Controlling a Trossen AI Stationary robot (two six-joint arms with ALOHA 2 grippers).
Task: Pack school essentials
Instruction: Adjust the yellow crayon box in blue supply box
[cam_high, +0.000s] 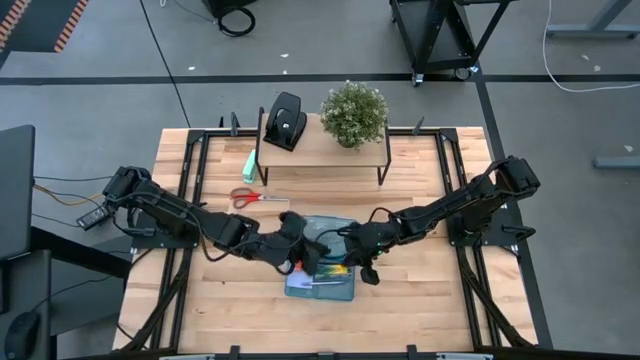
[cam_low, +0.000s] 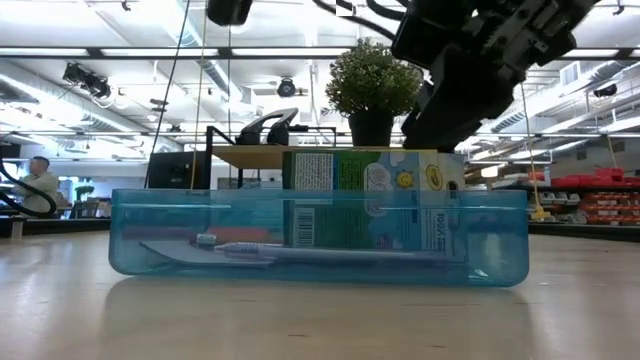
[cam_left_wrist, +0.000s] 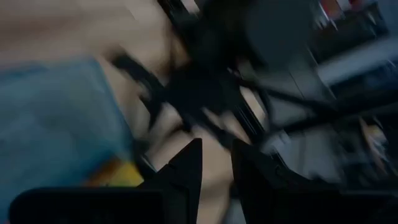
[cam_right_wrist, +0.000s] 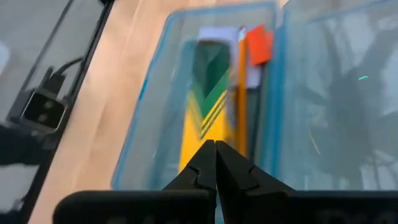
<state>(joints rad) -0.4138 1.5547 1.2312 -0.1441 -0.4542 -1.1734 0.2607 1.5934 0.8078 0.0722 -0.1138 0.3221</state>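
- overhead, the left gripper (cam_high: 292, 243) and right gripper (cam_high: 352, 243) meet over the blue case (cam_high: 322, 286); red-handled scissors (cam_high: 250, 197) lie apart.
- low view: crayon box (cam_low: 372, 198) stands in the case above a pen (cam_low: 330, 254).
- left wrist: fingers (cam_left_wrist: 186, 168) slightly parted, empty.
- right wrist: tips pressed together, empty, above crayon box, orange pencil (cam_right_wrist: 240, 93).

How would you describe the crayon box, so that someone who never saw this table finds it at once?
Start at the wooden table and find the clear blue case lying open near its front middle, between the two arms. The crayon box lies inside it, beside an orange pencil. It alone is yellow with green chevron stripes.
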